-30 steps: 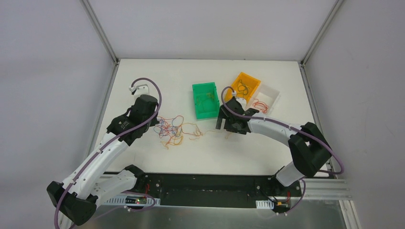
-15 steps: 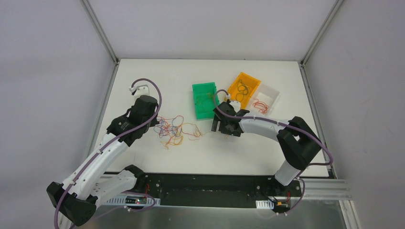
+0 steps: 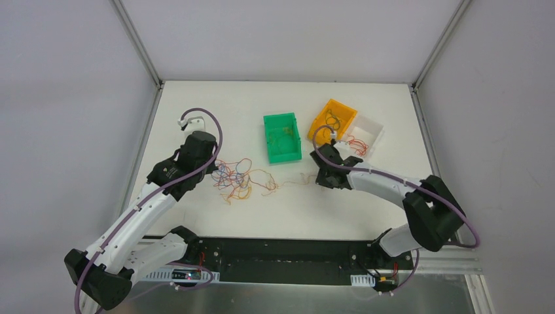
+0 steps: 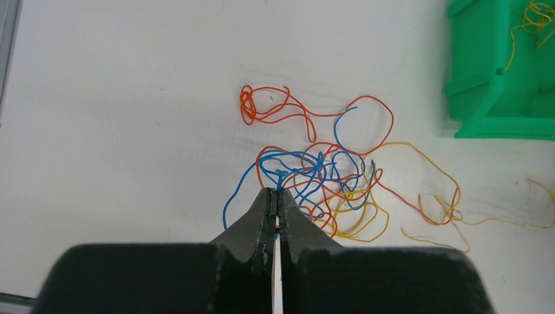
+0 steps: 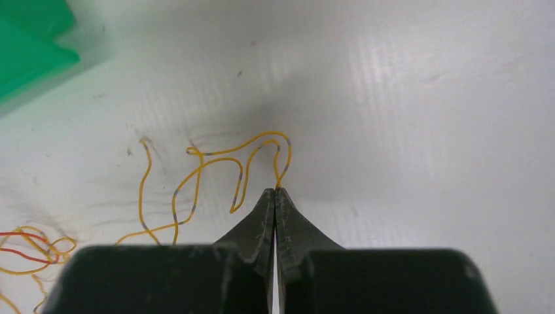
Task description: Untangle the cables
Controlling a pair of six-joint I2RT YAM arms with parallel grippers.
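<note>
Pull-out step judged in hand: right gripper [image 5: 275, 191] closed tight on the end of a yellow strand [image 5: 216, 157]; left gripper [image 4: 274, 191] pinched shut on a blue strand [image 4: 279, 174] (anchoring the cables [image 4: 314, 173], heaped mid-table near the green bin [image 4: 497, 78]); next, a slow, steady pull away from the heap is called for.

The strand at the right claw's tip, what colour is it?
The strand is yellow with greyish bands; right wrist view.

Table [image 3: 196, 98] lies open left of the green bin [image 3: 282, 139] — cables [image 3: 237, 175] clutter the middle — gap to orange bin [image 3: 334, 118] seems tight.
</note>
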